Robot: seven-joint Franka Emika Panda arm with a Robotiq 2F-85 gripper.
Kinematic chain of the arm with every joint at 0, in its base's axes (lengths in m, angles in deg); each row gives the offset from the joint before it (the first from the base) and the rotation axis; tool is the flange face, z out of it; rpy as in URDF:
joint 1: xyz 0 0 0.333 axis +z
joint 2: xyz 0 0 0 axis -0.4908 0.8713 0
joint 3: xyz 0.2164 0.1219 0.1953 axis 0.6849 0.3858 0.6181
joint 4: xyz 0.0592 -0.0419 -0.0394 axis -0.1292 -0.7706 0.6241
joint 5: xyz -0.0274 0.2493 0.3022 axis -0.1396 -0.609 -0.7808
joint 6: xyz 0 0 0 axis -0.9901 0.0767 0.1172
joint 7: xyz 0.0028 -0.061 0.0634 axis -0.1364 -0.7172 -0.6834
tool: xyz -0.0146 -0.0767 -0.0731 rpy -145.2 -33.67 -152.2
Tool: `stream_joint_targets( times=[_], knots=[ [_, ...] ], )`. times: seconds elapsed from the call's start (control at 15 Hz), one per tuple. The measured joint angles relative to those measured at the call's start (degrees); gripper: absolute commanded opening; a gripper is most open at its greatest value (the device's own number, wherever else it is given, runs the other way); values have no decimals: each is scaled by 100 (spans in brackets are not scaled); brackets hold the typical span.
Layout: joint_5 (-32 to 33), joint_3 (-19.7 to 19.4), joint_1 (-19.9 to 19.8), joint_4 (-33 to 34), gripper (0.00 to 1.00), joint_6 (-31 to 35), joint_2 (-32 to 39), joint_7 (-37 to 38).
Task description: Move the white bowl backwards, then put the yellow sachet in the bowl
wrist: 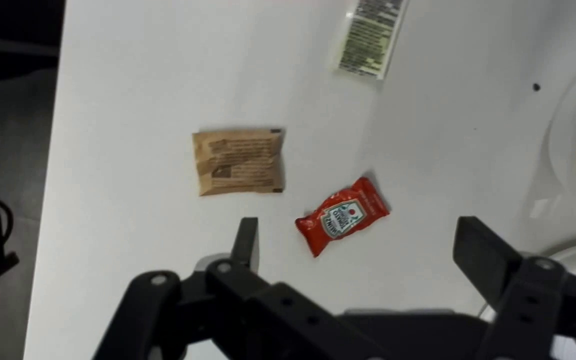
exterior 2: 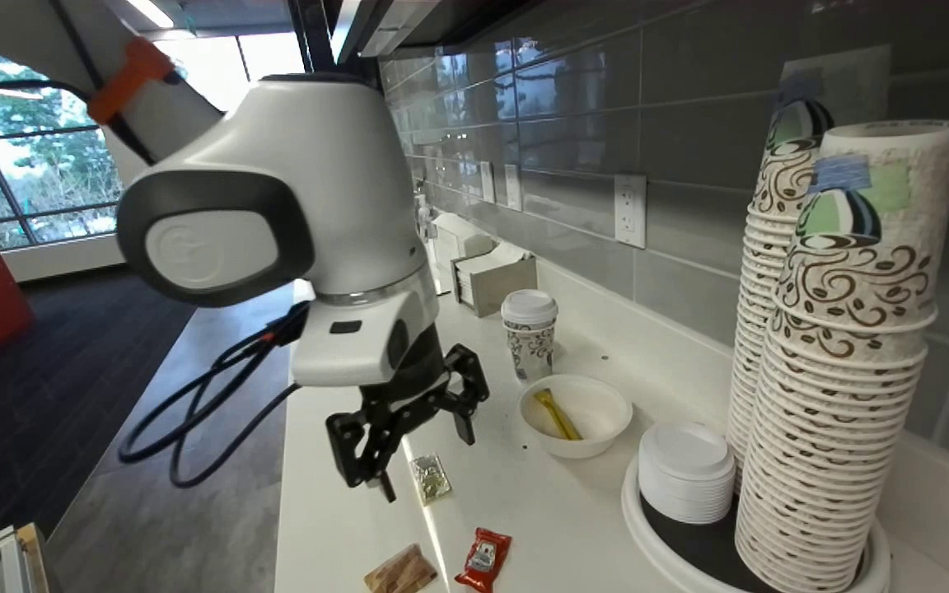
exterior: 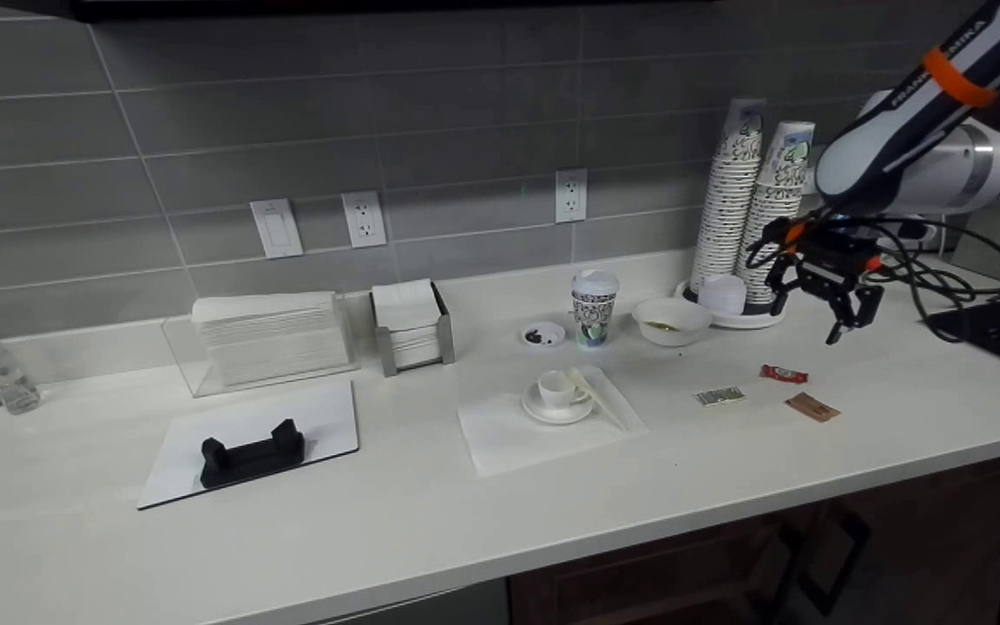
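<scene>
The white bowl (exterior: 684,332) stands upright on the counter near the back wall, right beside a lidded paper cup. It shows in both exterior views (exterior 2: 602,403), and its edge shows at the right of the wrist view (wrist: 564,145). The yellow sachet, a gold-yellow stick packet (exterior 2: 557,414), lies in it. A silvery-green packet (exterior: 719,396), flat with yellowish print, lies on the counter in front of the bowl; it also shows in an exterior view (exterior 2: 430,478) and the wrist view (wrist: 369,41). My gripper (wrist: 358,220) is open and empty, above the counter, apart from bowl and sachet.
A red ketchup packet (wrist: 342,216) and a brown packet (wrist: 239,162) lie below the gripper. Tall paper cup stacks (exterior: 730,226) and lids (exterior 2: 686,473) stand beside the bowl. The lidded cup (exterior: 594,312), a small dish (exterior: 556,333) and a teacup on a saucer (exterior: 543,415) stand further along.
</scene>
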State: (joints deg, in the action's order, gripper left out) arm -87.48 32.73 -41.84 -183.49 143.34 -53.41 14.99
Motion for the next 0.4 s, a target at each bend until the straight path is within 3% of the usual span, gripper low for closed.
stream_joint_targets(
  times=[0.27,0.4],
  knots=[
    [1720,201,-450,-664,100,27,-892,-9],
    [1754,297,-586,-761,100,13,-1065,-14]
  ],
)
